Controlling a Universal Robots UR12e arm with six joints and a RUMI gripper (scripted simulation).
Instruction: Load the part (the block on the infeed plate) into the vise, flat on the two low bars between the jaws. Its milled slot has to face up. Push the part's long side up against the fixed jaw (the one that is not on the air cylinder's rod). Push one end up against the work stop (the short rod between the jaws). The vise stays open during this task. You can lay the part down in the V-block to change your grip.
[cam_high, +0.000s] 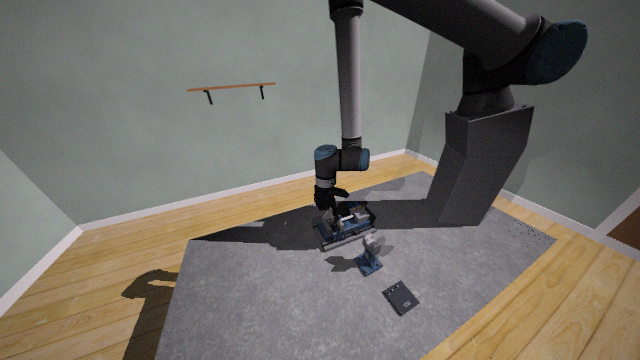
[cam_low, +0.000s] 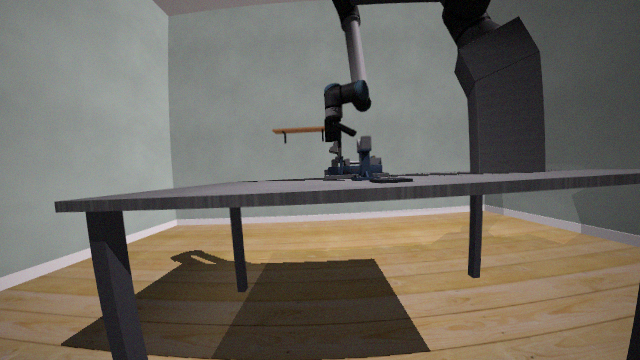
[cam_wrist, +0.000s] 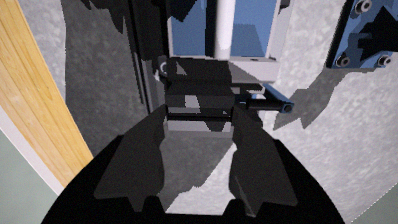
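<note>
My gripper (cam_high: 329, 216) (cam_low: 338, 156) (cam_wrist: 199, 106) points down over the left end of the vise (cam_high: 349, 233) (cam_low: 350, 170). It is shut on the part (cam_wrist: 192, 103), a dark block with light patches between the fingertips. The part is low between the moving jaw (cam_wrist: 252, 70) on the rod's side and the fixed jaw (cam_wrist: 197, 125). The work stop (cam_wrist: 265, 104), a short dark rod, is at the part's right end; contact is unclear. Shadow hides the low bars, the slot and any gap to the fixed jaw. The infeed plate (cam_high: 396, 298) is bare.
The V-block (cam_high: 371, 244) (cam_low: 364, 145) stands on its blue base in front of the vise, between it and the infeed plate. The base also shows at the top right of the wrist view. The cylinder's white rod (cam_wrist: 224, 30) runs away behind the moving jaw.
</note>
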